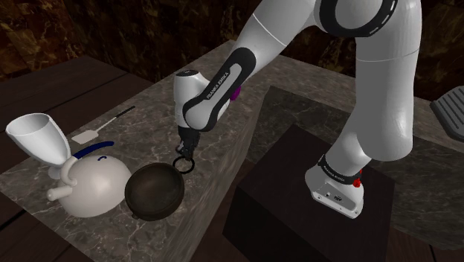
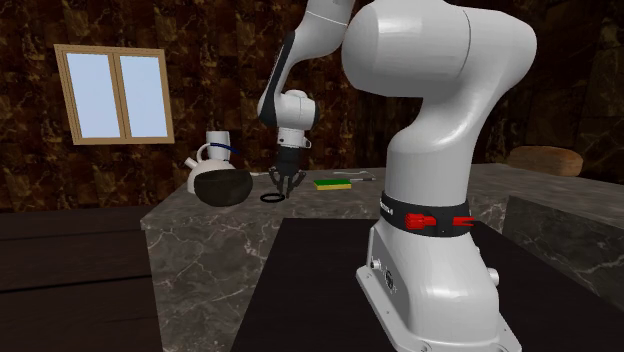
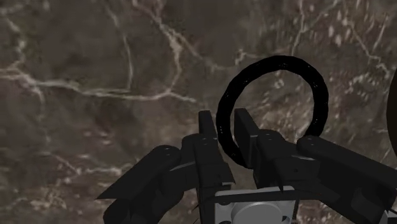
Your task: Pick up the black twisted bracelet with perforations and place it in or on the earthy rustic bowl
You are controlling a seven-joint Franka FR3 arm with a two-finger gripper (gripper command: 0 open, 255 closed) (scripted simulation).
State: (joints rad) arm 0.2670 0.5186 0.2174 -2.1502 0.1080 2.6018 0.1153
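The black ring bracelet (image 3: 305, 70) lies against the marble counter (image 3: 95, 76), and its near band runs between my two fingertips. My gripper (image 3: 226, 130) is shut on that band. In the shoulder view, the gripper (image 1: 185, 151) points down over the bracelet (image 1: 183, 165), just right of the dark brown bowl (image 1: 155, 192). From the second exterior view, the bracelet (image 2: 270, 198) sits under the gripper (image 2: 284, 184), to the right of the bowl (image 2: 220, 188). I cannot tell whether the bracelet is lifted off the counter.
A round white kettle stands beside the bowl. A white spatula (image 1: 97, 132) lies behind it. A green-and-yellow sponge (image 2: 332, 183) rests on the counter past the gripper. The dark stand (image 1: 312, 201) is beside the counter's edge.
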